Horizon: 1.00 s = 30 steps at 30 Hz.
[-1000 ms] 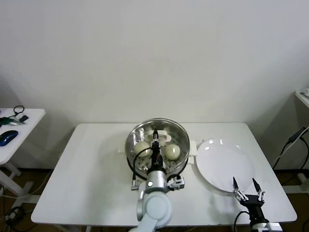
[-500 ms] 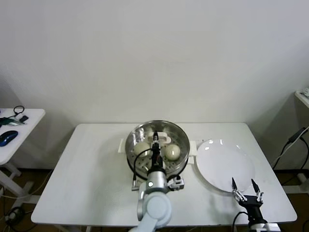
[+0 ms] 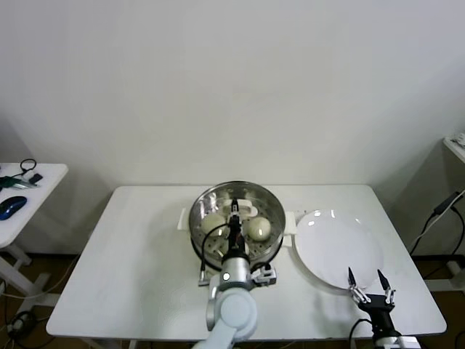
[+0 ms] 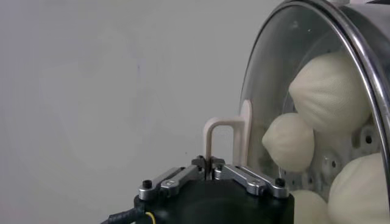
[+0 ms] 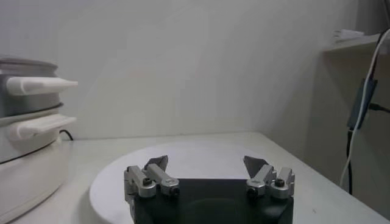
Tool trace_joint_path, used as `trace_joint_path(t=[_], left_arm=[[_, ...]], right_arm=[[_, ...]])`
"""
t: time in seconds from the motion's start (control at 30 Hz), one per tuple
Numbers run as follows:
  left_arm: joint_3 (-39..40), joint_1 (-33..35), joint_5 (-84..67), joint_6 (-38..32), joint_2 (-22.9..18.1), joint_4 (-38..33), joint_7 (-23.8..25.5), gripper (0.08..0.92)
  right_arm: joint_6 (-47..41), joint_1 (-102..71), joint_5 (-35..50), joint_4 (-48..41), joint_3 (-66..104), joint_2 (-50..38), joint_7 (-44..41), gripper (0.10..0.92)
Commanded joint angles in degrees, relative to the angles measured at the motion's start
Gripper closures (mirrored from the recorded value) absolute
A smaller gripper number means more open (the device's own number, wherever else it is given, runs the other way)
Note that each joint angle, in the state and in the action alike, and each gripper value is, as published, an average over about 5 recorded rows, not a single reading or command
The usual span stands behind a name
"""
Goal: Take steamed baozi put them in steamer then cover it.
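White table (image 3: 138, 276), steamer (image 3: 203, 207) at centre on white pot base, side handles out; steamed baozi (image 3: 259, 228) inside on perforated floor. Cover (image 4: 277, 79) seated on steamer rim, glass clear, buns visible through it. Left gripper (image 4: 211, 172) above lid centre, fingers pressed together on white plastic loop of handle (image 4: 214, 137). White plate (image 3: 338, 251) just right of steamer. Right gripper (image 3: 368, 285) at plate's near edge, jaws spread, holding nothing
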Motion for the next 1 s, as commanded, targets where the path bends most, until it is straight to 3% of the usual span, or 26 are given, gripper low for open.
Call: trace_joint_path(t=[0.03,0.4,0.57,0.77,1.0], left_arm=[[1.1,0.3,-3.8,0.1,1.3,-3.5,2.0,0.809],[3.3,3.0,-14.5,1.4,8.1,-14.5,3.8,0.491],[0.8,6.8,-18.4,0.6,12.0,-18.6,1.9,0.343],[-9.5,11.4,-33.3,-5.0,14.7,-24.9,-4.2,0.198],[-28.9,12.1,-63.9,-12.0,17.6,-26.1,-14.5,0.177]], right_arm=[[-1.2,0.0,0.4,0.4,-0.3,0.0,0.2,0.203],[-3.3,0.4,1.5,0.7,-1.6,-0.6,2.8,0.203],[-3.6,0.3,0.5,1.1,-1.9,-0.6,2.7,0.203],[-2.9,0.2,1.3,3.4,-1.5,-0.1,2.5,0.203],[-3.0,0.2,2.0,5.5,-2.0,-0.2,1.8,0.203]])
